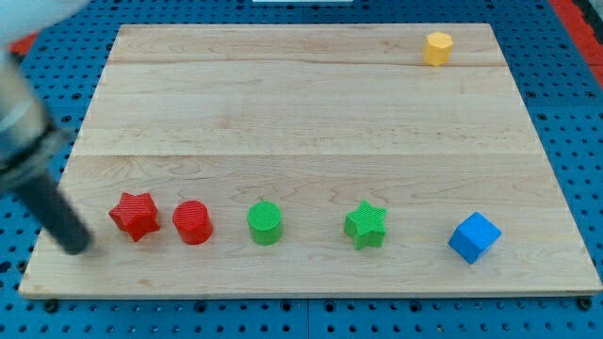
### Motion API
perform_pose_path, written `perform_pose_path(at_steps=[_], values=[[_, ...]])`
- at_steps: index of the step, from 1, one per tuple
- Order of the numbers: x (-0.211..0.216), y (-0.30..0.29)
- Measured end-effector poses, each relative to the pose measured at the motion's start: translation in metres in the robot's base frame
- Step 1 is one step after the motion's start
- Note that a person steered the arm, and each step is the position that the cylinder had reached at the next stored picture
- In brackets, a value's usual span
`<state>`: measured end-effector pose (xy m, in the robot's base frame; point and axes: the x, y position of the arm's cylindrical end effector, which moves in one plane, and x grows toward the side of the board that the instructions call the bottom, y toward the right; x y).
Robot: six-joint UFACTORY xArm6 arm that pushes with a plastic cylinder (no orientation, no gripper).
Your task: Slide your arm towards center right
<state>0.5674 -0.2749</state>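
My dark rod comes in from the view's left edge and slants down to my tip (pixel 75 247), which rests on the wooden board (pixel 301 113) near its bottom left corner. The tip is just left of the red star block (pixel 134 215). A row runs rightward from there: a red cylinder (pixel 192 222), a green cylinder (pixel 265 223), a green star (pixel 366 225) and a blue cube (pixel 473 236). A yellow hexagonal block (pixel 437 48) sits alone at the board's top right.
The board lies on a blue pegboard surface (pixel 575 113) that shows on all sides. The arm's blurred pale body (pixel 19 113) fills the view's upper left.
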Motion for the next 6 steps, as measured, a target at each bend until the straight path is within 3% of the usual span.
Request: perform_pose_path(at_steps=[2, 3, 4, 5, 6], values=[[-0.019, -0.026], [-0.11, 0.064], [-0.151, 0.214], [-0.151, 0.365], [-0.181, 0.517]])
